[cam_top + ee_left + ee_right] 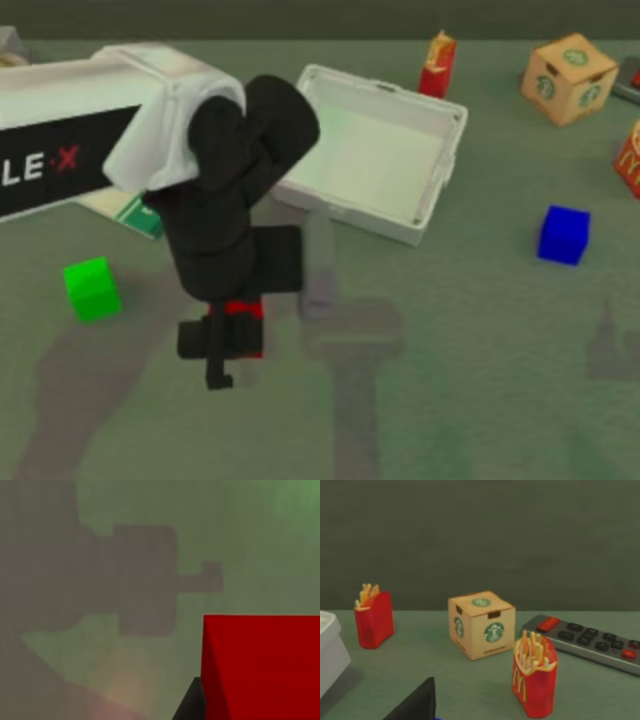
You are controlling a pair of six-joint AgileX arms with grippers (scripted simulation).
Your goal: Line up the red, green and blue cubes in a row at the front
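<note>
My left gripper (232,345) hangs over the front-left middle of the table, shut on the red cube (246,310), which its black body mostly hides from above. The left wrist view shows the red cube (260,665) large, held above the table, with one dark finger (192,705) against its side. The green cube (92,290) sits on the table at the left, apart from the gripper. The blue cube (563,235) sits at the right. My right arm is out of the top view; only a dark part of its gripper (415,705) shows in the right wrist view.
An open white box (440,190) lies behind the middle. At the back right stand a tan cube with green logos (570,78), two fries cartons (437,65) (630,160) and a grey remote (590,640). A green-and-white flat item (135,215) lies under my left arm.
</note>
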